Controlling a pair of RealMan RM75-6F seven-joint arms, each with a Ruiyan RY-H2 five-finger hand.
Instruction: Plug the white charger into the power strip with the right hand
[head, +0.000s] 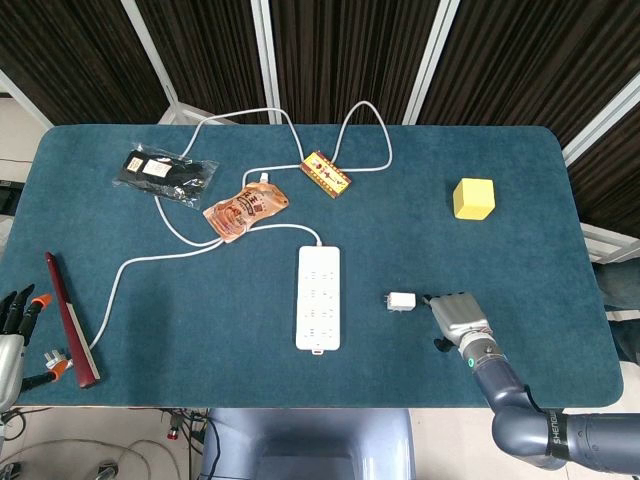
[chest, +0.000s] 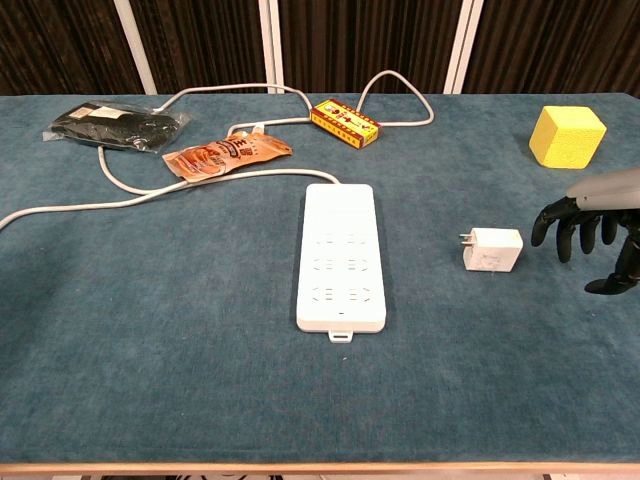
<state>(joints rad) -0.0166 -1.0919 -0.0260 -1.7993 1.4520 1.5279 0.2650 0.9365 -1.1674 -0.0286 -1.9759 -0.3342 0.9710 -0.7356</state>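
Observation:
The white charger (head: 401, 301) (chest: 490, 249) lies flat on the blue table, its prongs pointing left toward the white power strip (head: 318, 297) (chest: 339, 255). My right hand (head: 455, 315) (chest: 592, 223) hovers just right of the charger, a small gap away, fingers apart and curved downward, holding nothing. My left hand (head: 14, 322) rests off the table's left front corner, fingers spread, empty; the chest view does not show it.
The strip's white cable (head: 160, 257) loops across the back left. Along the back lie a black packet (head: 164, 172), an orange pouch (head: 248, 210) and a small patterned box (head: 326, 174). A yellow cube (head: 473, 198) sits back right. A dark red stick (head: 70, 318) lies at the left edge.

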